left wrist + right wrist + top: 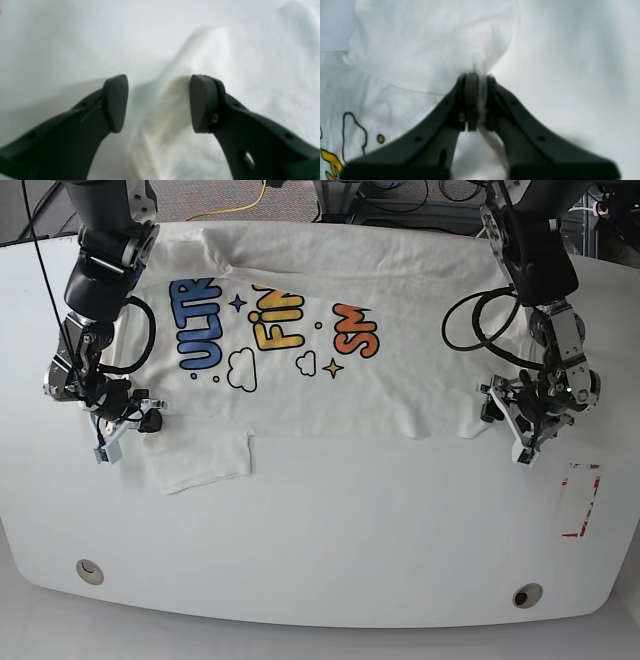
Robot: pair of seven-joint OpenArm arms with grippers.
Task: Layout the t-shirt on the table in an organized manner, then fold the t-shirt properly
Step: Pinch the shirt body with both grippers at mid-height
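the base camera is looking steeply down on the whole table (320, 550); both wrist cameras are peering close past their fingers, sharing the t-shirt (330, 380) edges.

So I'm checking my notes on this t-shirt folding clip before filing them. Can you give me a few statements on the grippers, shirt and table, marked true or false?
1. The right gripper is shut on the t-shirt. True: white cloth is pinched between its fingers.
2. The left gripper is clamped on cloth. False: its jaws stand apart, with a fold of the shirt between them.
3. The shirt lies print side up. True: the coloured lettering shows in the base view.
4. The shirt covers the red-outlined mark on the table. False: the mark lies bare, apart from the shirt.
5. The shirt is already folded into a neat stack. False: it lies spread out, one sleeve sticking toward the near edge.
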